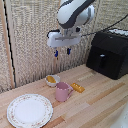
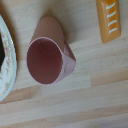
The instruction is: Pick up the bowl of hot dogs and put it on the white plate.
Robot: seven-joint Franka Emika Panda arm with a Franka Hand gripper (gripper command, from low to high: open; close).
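Our gripper (image 1: 62, 51) hangs high above the desk (image 1: 100, 100), fingers spread and empty, since we have not begun the approach. The hot dog bowl (image 1: 52, 79) sits just beside the pink mug (image 1: 62, 91), near the white plate (image 1: 29, 110).

Exterior cam: set in front of the wooden table (image 1: 100, 102), a bit above it, looking slightly down and across twd the woven wall (image 1: 30, 35); mid distance, arm's wrist, gripper and tabletop in frame. Wrist cam: looks straight down, much nearer, fills w/ the pink mug (image 2: 47, 57). Shared btw views: pink mug (image 1: 62, 91), loose yellow food piece (image 1: 77, 88) (image 2: 109, 20), white plate (image 1: 30, 110) rim (image 2: 9, 60).
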